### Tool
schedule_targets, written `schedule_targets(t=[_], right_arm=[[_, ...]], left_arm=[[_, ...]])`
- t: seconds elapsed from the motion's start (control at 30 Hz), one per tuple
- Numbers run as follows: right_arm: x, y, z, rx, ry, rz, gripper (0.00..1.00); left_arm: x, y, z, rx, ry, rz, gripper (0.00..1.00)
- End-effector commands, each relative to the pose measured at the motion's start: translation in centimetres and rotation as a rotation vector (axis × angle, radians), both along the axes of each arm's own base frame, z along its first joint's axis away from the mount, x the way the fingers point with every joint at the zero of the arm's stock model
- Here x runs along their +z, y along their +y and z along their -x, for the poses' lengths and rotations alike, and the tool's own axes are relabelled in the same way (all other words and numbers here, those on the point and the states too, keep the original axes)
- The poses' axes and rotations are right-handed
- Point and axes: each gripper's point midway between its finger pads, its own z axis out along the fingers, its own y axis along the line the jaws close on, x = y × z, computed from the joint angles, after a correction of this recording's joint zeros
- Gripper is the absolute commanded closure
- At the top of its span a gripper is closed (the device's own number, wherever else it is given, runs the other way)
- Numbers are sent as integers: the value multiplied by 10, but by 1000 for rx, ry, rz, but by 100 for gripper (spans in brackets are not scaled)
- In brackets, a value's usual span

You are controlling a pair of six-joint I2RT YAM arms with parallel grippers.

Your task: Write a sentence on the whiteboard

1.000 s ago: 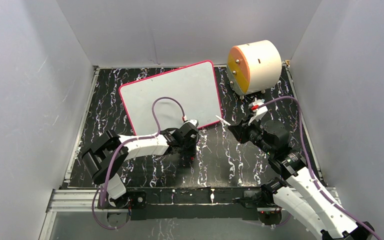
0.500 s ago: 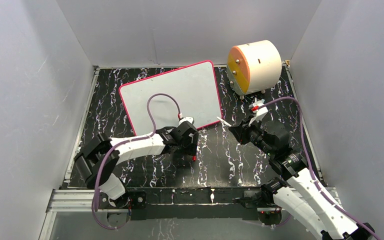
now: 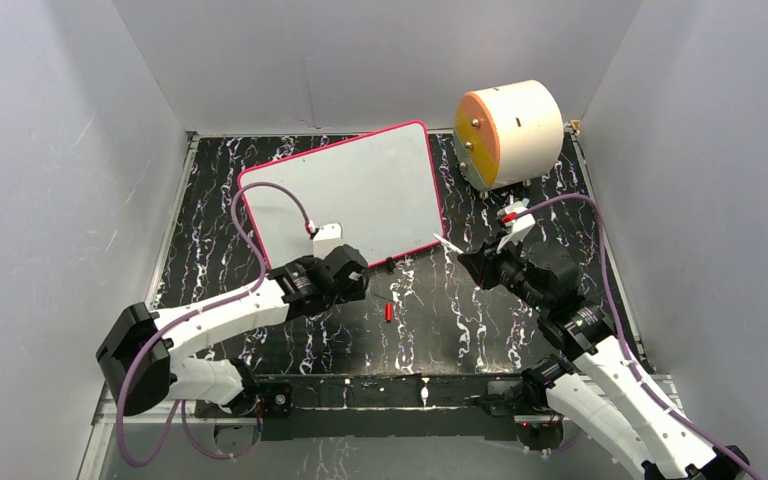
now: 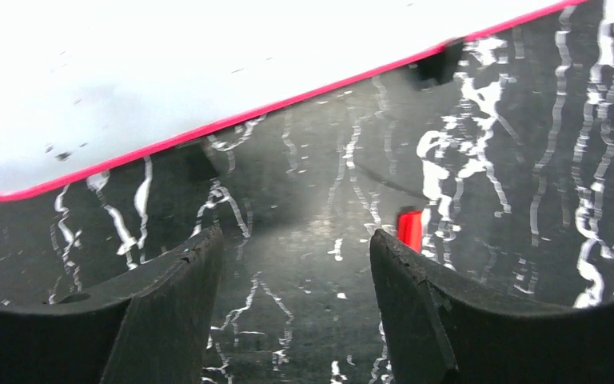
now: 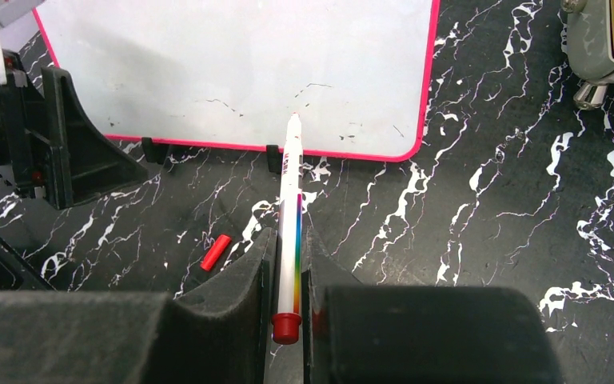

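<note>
A: Near stuff first. Your left gripper?

B: Your left gripper (image 4: pixel 294 240) hangs just short of the whiteboard's (image 3: pixel 360 185) near edge, toward the left half. The jaws are spread with nothing between them, only table (image 3: pixel 440 330) underneath.

A: And the right?

B: Your right gripper (image 5: pixel 285 240) sits off the whiteboard's near right corner, clamped tight on a marker (image 5: pixel 292 188). It has a white barrel with a rainbow stripe and a red butt end back by the fingers. The tip is aimed at the whiteboard.

A: Is the tip on it?

B: In the right wrist view the tip is over the face, just inside the whiteboard's near edge. It's not touching.

A: Anything loose?

B: A small red cap (image 3: pixel 388 312) lies on the table just short of the whiteboard's near edge. It's between your two grippers and touches neither.

A: The whiteboard itself?

B: It's mid-table and skewed, with its right side farther back than its left. Thin pink-red frame, rounded corners. There are black clips (image 5: pixel 273 158) on the near edge. The face is glossy white with a few faint dark specks and hairline marks.

A: Behind it?

B: A cream cylinder (image 3: pixel 515 130) stands just past the whiteboard's far right corner, apart from it. It's on its side, with the orange face turned toward the whiteboard.
</note>
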Motion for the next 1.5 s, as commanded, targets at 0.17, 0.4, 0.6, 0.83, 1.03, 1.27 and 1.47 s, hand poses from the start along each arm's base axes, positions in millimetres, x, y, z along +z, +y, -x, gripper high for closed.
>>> schedule_targets(t=[0.17, 0.4, 0.6, 0.83, 1.03, 1.27, 1.47], right_arm=[[28, -1, -4, -6, -76, -32, 100], [29, -1, -4, -9, -79, -27, 100], [28, 0, -6, -8, -78, -27, 100], [26, 1, -6, -7, -73, -29, 100], [25, 1, -7, -10, -71, -35, 100], [25, 3, -8, -7, -75, -43, 100], [28, 3, -8, -8, -79, -46, 100]], left_arm=[[-29, 50, -11, 244, -4, -26, 41], [-44, 56, -31, 280, -5, -43, 50], [-53, 59, -42, 299, -19, -68, 56], [-65, 52, -48, 270, 2, -73, 71], [-74, 44, -43, 234, 44, -63, 100], [-74, 21, -31, 178, 54, -20, 100], [-73, 1, -21, 155, 59, 16, 100]])
